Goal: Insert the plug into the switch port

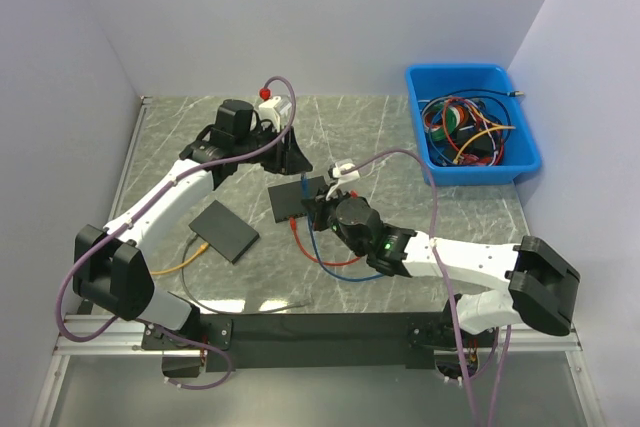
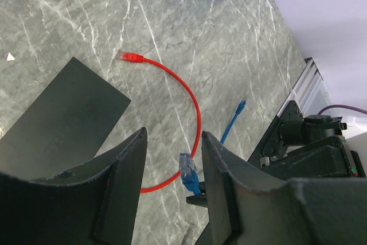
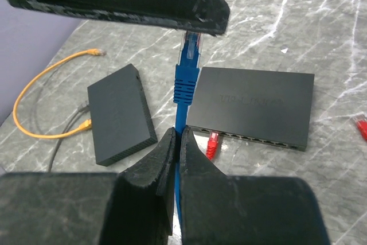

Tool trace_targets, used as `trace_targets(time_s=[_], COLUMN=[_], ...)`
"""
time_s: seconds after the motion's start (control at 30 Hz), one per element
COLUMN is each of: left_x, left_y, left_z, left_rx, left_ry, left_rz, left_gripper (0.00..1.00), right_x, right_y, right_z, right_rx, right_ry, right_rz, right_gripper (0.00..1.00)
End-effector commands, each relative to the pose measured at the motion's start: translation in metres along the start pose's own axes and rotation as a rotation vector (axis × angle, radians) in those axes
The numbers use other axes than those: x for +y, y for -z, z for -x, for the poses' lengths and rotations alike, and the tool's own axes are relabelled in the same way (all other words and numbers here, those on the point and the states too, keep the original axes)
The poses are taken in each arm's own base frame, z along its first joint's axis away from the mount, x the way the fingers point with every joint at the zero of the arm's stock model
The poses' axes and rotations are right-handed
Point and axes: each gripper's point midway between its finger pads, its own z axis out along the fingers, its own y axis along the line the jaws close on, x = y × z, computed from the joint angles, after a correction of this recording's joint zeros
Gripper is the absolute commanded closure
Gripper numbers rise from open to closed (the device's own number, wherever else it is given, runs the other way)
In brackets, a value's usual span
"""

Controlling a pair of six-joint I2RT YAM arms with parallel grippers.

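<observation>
My right gripper (image 3: 178, 136) is shut on the blue cable (image 3: 184, 84) just below its plug (image 3: 190, 47), which points up and away. The plug tip sits under a finger of my left gripper (image 2: 174, 142), which is open, and the blue plug (image 2: 188, 170) shows between its fingers without clear contact. The black switch (image 3: 252, 104) lies flat behind the plug, its port row along the near edge, with a red plug (image 3: 212, 143) in one port. In the top view both grippers, left (image 1: 292, 157) and right (image 1: 322, 199), meet over the switch (image 1: 290, 203).
A second black box (image 3: 120, 113) lies left of the switch, with an orange cable (image 3: 40, 84) beside it. A red cable (image 2: 192, 101) curves over the marble table. A blue bin (image 1: 470, 122) of cables stands at the back right.
</observation>
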Motion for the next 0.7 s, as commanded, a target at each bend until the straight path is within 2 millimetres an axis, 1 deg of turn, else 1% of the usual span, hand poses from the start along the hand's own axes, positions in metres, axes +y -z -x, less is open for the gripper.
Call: trace_targets(time_s=[0.0, 0.17, 0.27, 0.33, 0.4, 0.6, 0.67], left_x=[-0.015, -0.016, -0.018, -0.017, -0.018, -0.018, -0.018], left_y=[0.007, 0.007, 0.008, 0.007, 0.007, 0.007, 0.007], left_z=[0.009, 0.008, 0.008, 0.007, 0.008, 0.007, 0.007], left_rx=[-0.034, -0.032, -0.031, -0.030, -0.029, -0.026, -0.024], left_ry=[-0.052, -0.053, -0.054, -0.054, -0.055, -0.054, -0.053], left_rz=[-0.043, -0.052, -0.059, -0.058, -0.061, -0.062, -0.064], left_gripper=[0.51, 0.52, 0.57, 0.65, 0.70, 0.71, 0.76], right_x=[0.016, 0.012, 0.011, 0.011, 0.010, 0.004, 0.002], right_y=[-0.004, -0.005, -0.009, -0.011, -0.013, -0.018, -0.019], right_z=[0.029, 0.031, 0.032, 0.034, 0.035, 0.040, 0.041], right_rx=[-0.062, -0.075, -0.073, -0.076, -0.081, -0.096, -0.096], right_ry=[-0.027, -0.037, -0.036, -0.037, -0.040, -0.057, -0.066], right_rz=[0.039, 0.021, 0.005, 0.001, -0.001, -0.015, -0.014], right_gripper=[1.00, 1.00, 1.00, 1.00, 1.00, 1.00, 1.00])
